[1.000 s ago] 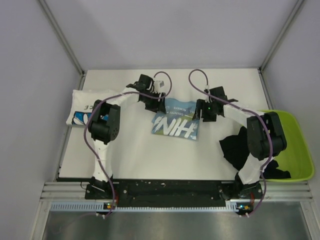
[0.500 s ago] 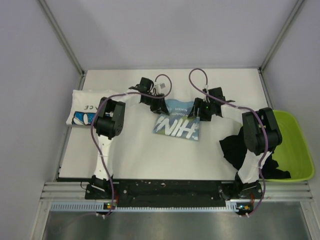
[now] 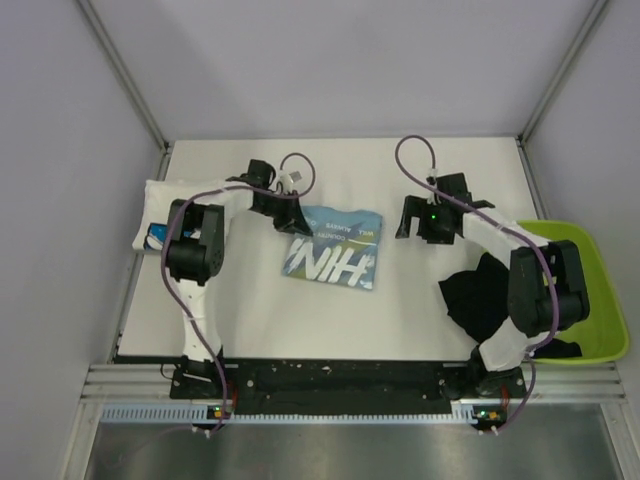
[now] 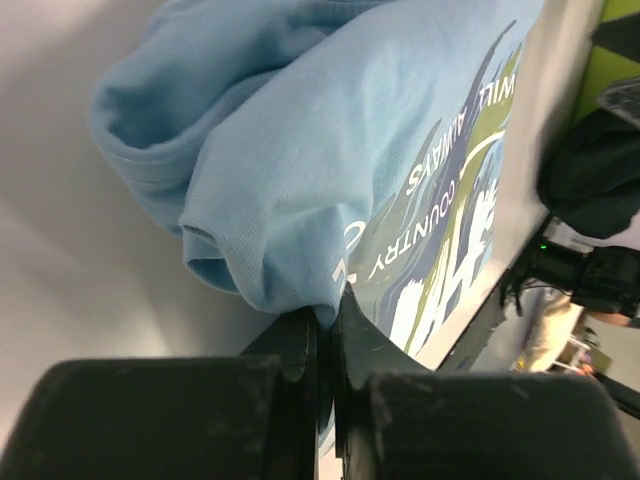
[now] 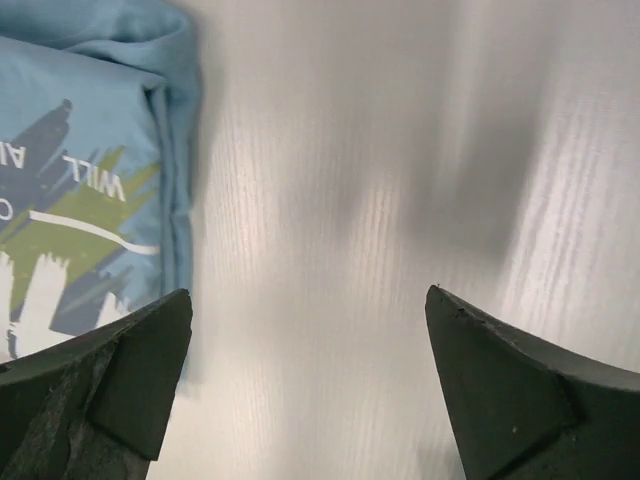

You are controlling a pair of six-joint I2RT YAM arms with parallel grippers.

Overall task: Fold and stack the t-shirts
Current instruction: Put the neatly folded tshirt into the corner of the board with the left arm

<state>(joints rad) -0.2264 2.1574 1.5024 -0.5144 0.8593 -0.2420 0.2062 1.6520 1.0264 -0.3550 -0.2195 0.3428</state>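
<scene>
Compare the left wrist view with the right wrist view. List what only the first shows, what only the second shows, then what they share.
Only the left wrist view: the left hand shut on a bunched fold of the light blue t-shirt, the cloth pinched between its fingers, and a strip of the lime-green bin at the far right edge.
Only the right wrist view: the right hand open, its fingers wide apart over the bare white table, nothing between them.
Both: the light blue t-shirt with its printed lettering, lying on the white table.
</scene>
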